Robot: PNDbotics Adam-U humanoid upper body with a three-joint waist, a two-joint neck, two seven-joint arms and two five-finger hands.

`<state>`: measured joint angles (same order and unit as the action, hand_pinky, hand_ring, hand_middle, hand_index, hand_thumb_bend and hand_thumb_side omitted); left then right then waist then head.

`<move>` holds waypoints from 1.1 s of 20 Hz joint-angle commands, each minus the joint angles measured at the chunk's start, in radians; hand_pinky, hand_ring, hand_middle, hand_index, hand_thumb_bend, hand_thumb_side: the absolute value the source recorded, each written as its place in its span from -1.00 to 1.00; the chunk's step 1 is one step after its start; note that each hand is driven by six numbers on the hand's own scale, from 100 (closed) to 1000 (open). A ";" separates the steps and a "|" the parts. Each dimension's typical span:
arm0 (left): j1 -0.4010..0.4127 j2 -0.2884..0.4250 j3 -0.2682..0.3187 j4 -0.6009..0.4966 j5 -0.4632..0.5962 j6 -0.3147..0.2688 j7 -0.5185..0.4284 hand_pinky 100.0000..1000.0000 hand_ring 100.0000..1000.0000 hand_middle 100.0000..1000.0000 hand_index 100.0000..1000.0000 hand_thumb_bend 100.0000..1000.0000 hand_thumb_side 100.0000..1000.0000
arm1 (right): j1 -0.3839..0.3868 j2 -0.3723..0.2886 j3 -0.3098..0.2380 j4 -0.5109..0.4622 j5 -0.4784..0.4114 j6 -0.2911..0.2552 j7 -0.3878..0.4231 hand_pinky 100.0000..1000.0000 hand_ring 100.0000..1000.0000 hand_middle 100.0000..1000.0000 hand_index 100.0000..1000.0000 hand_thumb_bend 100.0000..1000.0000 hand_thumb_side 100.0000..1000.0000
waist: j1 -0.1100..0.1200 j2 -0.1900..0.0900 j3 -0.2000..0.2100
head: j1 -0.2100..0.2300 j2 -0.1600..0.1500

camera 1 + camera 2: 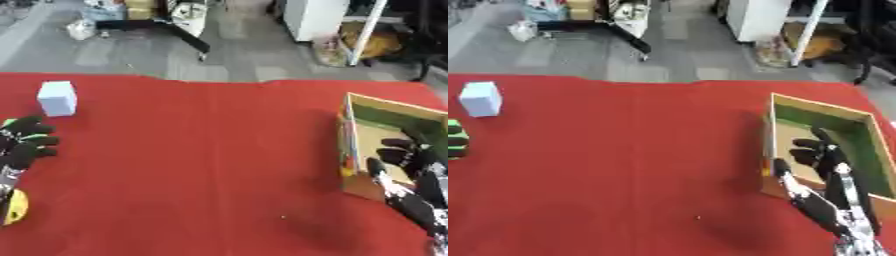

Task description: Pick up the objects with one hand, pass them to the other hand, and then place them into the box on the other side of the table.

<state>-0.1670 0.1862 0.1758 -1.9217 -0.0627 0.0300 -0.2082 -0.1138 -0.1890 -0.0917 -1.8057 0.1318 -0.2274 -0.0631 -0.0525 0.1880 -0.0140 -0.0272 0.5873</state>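
Item one, the white block (57,98): a small pale cube-like box, plain faces, standing upright on the red tablecloth (201,165) at my far left, well apart from everything on the right side. Nothing touches it.

Item two, the cardboard box (820,107): open-topped, tan walls, green lining on the far and right inner walls, sitting at the right edge of the cloth. Its right wall is cut off in the left eye view.

Item three, my right hand (820,156): over the box interior, fingers spread and relaxed, thumb apart toward the near-left wall; I see nothing held in it.

Item four, my left hand (24,142): at the left edge just nearer than the block, dark fingers stretched out in front of something green (only slivers of green show between them, so I cannot name it). In the right eye view it is nearly cropped away.

Item five, a yellow shape (16,206) at the lower left edge, partly cut off, unidentifiable.
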 commanded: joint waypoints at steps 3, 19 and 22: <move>-0.003 0.006 0.008 -0.024 -0.002 -0.001 -0.006 0.38 0.36 0.35 0.70 0.27 0.45 | -0.003 -0.009 -0.003 -0.018 -0.005 -0.001 0.006 0.45 0.38 0.37 0.88 -0.40 -0.51 | -0.008 -0.036 0.000 | 0.000 0.000; -0.161 0.734 -0.078 0.293 -0.342 -0.286 -0.208 0.61 0.54 0.49 0.69 0.19 -0.20 | 0.019 -0.039 -0.002 -0.004 0.005 0.003 0.019 0.45 0.38 0.36 0.88 -0.40 -0.54 | 0.039 -0.062 -0.027 | 0.007 0.017; -0.225 0.886 -0.170 0.511 -0.491 -0.374 -0.232 0.65 0.59 0.53 0.69 0.19 -0.35 | 0.025 -0.045 0.002 0.000 0.007 0.002 0.023 0.45 0.38 0.36 0.88 -0.40 -0.54 | 0.050 -0.070 -0.037 | 0.016 0.020</move>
<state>-0.3780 0.9743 0.0305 -1.4801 -0.4984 -0.3078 -0.4286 -0.0850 -0.2093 -0.0906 -1.7983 0.1351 -0.2231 -0.0445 -0.0155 0.1458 -0.0516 -0.0163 0.6056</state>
